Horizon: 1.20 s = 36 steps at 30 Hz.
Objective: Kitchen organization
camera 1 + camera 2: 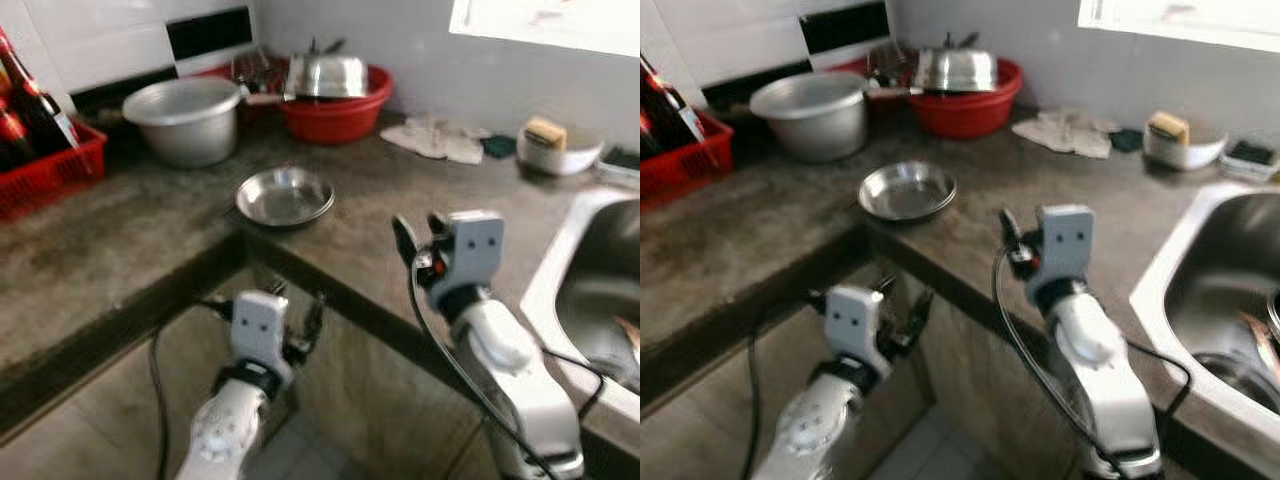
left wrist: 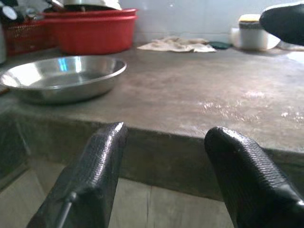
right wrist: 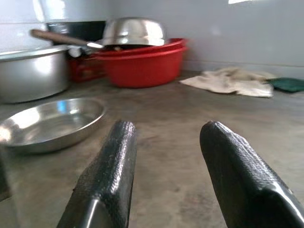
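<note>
Counter (image 1: pixel 150 250) sitting cluttered; your right gripper (image 3: pixel 164 175) and left gripper (image 2: pixel 166 175) hovering wide open, empty; plate (image 1: pixel 285 195) just ahead, nothing organized yet.

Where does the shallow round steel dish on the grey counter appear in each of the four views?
Left eye view: shallow round steel dish, centre, near the counter corner.
Right eye view: left of centre.
Left wrist view: beyond the left gripper.
Right wrist view: beyond the right gripper.
Shared landmark: the red plastic basin behind the dish.
</note>
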Available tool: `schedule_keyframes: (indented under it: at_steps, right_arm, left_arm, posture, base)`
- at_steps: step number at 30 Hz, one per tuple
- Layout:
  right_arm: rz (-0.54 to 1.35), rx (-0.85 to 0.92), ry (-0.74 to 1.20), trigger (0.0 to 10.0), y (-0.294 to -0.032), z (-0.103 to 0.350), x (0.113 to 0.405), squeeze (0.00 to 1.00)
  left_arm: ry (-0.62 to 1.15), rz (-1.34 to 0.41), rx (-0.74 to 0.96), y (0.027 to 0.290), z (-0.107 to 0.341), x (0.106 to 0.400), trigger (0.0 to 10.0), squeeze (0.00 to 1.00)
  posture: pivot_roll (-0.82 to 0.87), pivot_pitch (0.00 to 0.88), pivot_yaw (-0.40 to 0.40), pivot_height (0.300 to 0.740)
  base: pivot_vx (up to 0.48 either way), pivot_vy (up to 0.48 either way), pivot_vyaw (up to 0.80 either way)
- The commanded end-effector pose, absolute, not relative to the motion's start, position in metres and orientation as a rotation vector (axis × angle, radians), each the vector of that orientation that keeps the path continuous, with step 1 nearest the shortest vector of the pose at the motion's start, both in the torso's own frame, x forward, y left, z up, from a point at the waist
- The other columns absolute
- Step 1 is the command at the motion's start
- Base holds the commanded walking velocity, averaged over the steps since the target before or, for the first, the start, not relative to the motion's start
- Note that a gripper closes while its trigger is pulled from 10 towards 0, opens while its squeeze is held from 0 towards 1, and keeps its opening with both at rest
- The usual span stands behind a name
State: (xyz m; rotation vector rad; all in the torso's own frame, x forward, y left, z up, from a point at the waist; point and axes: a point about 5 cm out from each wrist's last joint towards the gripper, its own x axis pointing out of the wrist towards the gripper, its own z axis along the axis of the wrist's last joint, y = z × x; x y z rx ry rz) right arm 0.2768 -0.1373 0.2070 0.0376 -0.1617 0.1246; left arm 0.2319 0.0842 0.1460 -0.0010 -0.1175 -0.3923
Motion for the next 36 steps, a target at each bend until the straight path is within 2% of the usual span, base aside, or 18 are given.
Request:
schedule_keyframes:
  at_steps: [1,15,21,31,36]
  right_arm:
    - [0.149,0.049,-0.163,10.0,-0.131,0.210,0.279,0.00]
    - [0.175,0.042,-0.165,10.0,-0.129,0.214,0.284,0.00]
    - [0.170,0.047,-0.168,10.0,-0.126,0.215,0.287,0.00]
    - [0.174,0.051,-0.172,10.0,-0.128,0.219,0.293,0.00]
    - [0.172,0.040,-0.167,10.0,-0.130,0.221,0.297,0.00]
  left_arm:
    - [-0.127,-0.355,0.021,0.092,0.148,0.232,10.0,0.00]
    - [-0.136,-0.341,0.028,0.092,0.150,0.233,10.0,0.00]
    - [-0.153,-0.304,0.043,0.097,0.152,0.234,10.0,0.00]
    - [-0.148,-0.303,0.046,0.097,0.151,0.234,10.0,0.00]
    - [-0.150,-0.291,0.043,0.097,0.151,0.235,10.0,0.00]
  posture:
    - [0.08,0.067,-0.019,0.740]
    - [0.09,0.072,-0.025,0.740]
    - [0.09,0.071,-0.027,0.740]
    - [0.09,0.071,-0.029,0.740]
    - [0.09,0.066,-0.033,0.740]
  base:
    - [0.000,0.000,0.00]
    - [0.000,0.000,0.00]
    - [0.000,0.000,0.53]
    - [0.412,0.000,0.00]
    - [0.054,0.000,0.00]
